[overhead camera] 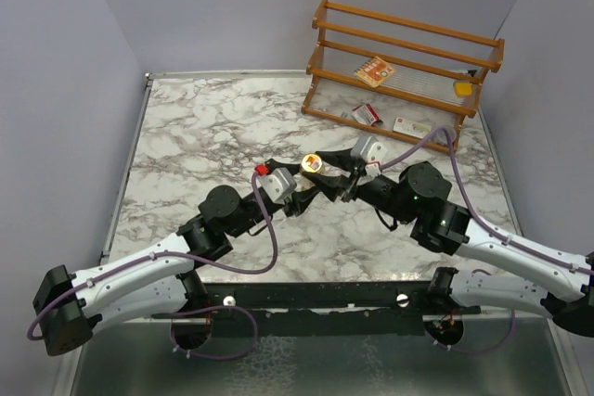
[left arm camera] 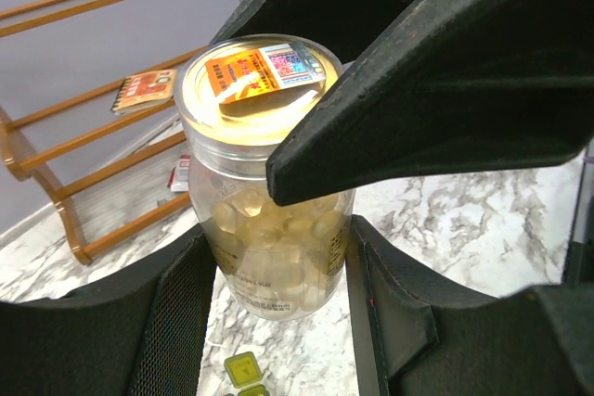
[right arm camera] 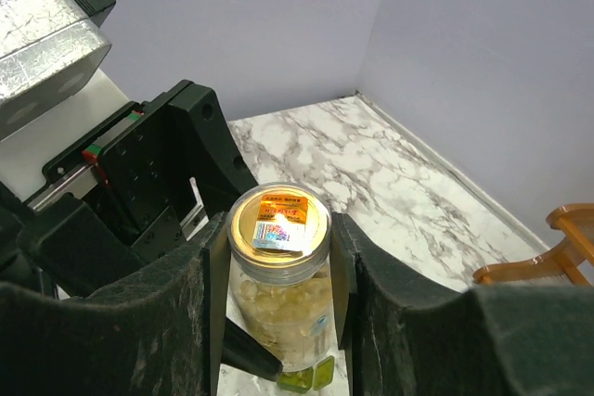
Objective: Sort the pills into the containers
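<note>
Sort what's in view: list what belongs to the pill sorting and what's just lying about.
For the job: pill bottle, the pills inside it, olive-green pill box.
Lying about: wooden rack, red-and-white cartons, orange card, yellow block.

A robotics lab cell: a marble-patterned tabletop (overhead camera: 186, 127) boxed in by plain grey walls (overhead camera: 232, 6) (panels on three sides), a left arm (overhead camera: 130, 280) and a right arm (overhead camera: 520, 257) with purple cables bolted at its near edge, a wooden rack (overhead camera: 408, 53) at its far right corner.
</note>
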Controlling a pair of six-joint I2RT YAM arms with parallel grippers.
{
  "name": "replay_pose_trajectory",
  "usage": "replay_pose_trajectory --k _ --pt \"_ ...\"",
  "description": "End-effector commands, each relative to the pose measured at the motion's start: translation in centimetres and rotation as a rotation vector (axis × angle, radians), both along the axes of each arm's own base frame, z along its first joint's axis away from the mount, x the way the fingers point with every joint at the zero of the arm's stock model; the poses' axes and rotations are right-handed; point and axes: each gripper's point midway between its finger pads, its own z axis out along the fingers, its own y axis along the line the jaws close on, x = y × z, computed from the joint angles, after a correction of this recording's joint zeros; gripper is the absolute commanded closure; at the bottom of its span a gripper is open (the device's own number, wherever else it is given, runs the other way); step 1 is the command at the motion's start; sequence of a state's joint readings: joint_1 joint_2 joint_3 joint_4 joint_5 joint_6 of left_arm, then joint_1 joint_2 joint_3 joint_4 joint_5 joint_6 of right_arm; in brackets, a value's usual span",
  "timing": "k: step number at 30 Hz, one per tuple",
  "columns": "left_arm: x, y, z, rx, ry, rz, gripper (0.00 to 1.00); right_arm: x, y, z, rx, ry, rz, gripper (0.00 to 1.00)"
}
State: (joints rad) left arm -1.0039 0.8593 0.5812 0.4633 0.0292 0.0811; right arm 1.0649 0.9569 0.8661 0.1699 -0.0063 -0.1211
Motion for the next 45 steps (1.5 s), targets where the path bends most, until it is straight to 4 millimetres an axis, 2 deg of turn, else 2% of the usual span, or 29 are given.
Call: replay_pose_trajectory --k 1,11,17,29,39,41,45 --pt "-0.1 1.2 9.5 -0.259 -0.194 0.038 1.00 0.8 0.8 -6.5 -0.198 0.106 -0.024 0.99" --pt "1.3 1.2 9.5 -0.245 -0.230 0.104 1.00 2.2 0.7 -7.9 -0.243 0.133 -0.098 0.99" --pt "1.8 1.1 9.4 -0.259 -0.227 0.128 1.00 4.1 0.0 -8.7 -0.255 0.139 -0.211 0.99" --pt "2.4 0.8 9.5 -0.287 -0.227 0.145 1.00 4.6 0.1 -9.5 -0.262 0.151 -0.240 0.99" --pt "2.2 0.3 9.1 -0.287 -0.217 0.119 1.00 4.3 0.3 -8.3 -0.242 0.149 -0.219 0.99" --pt "2.1 0.4 9.0 -0.289 -0.214 0.115 1.00 4.2 0.3 -8.1 -0.237 0.147 -0.217 0.88" --pt "1.7 0.5 9.1 -0.298 -0.213 0.100 1.00 4.2 0.1 -7.8 -0.229 0.142 -0.223 0.78"
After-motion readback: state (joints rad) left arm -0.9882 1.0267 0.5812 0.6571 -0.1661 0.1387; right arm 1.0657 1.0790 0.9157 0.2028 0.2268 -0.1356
